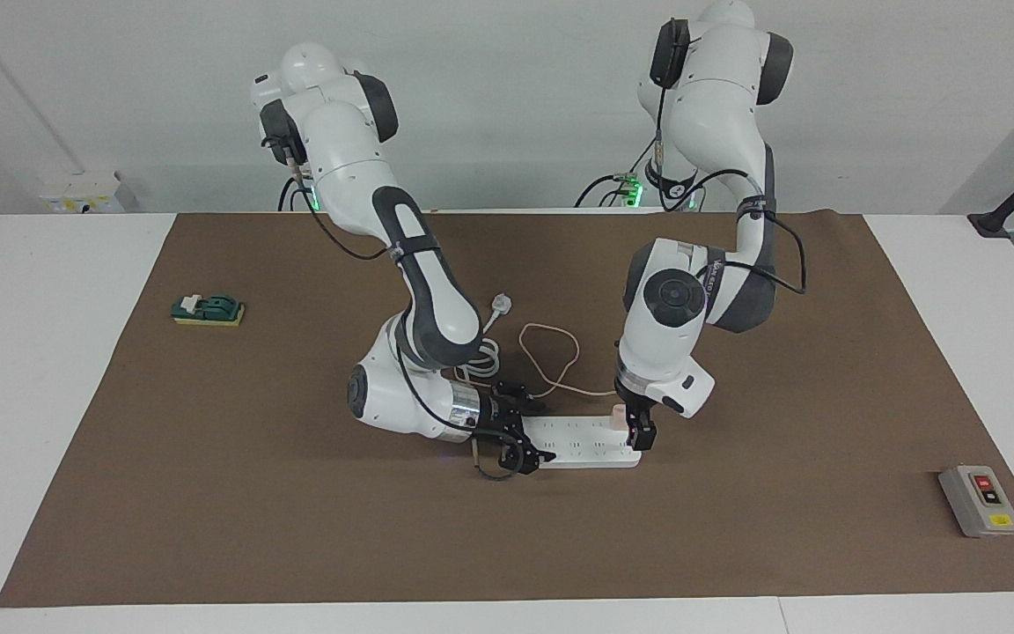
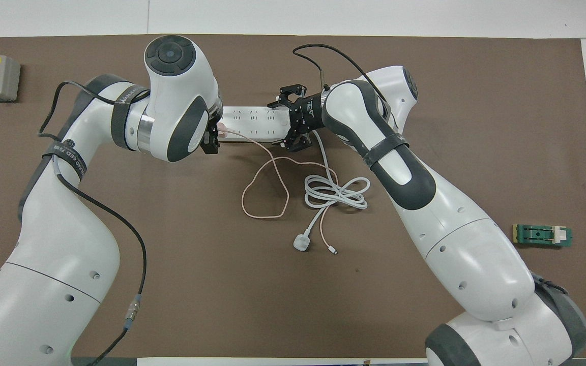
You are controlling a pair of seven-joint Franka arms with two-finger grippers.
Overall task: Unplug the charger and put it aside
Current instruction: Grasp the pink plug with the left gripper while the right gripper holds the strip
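The charger (image 1: 617,413), a small pale-pink cube, is plugged into the white power strip (image 1: 582,443) at its end toward the left arm. Its thin pink cable (image 1: 551,352) loops on the mat nearer to the robots. In the overhead view, the charger (image 2: 220,128) peeks out beside my left gripper (image 2: 211,140) on the strip (image 2: 252,122), with the cable (image 2: 265,188) trailing off. My left gripper (image 1: 639,436) is down at the charger, against it. My right gripper (image 1: 520,427) is open and straddles the strip's other end (image 2: 289,122).
The strip's thick white cord (image 2: 336,193) lies coiled nearer to the robots, ending in a white plug (image 2: 301,243). A grey switch box (image 1: 980,500) sits toward the left arm's end. A green part on a yellow pad (image 1: 208,309) sits toward the right arm's end.
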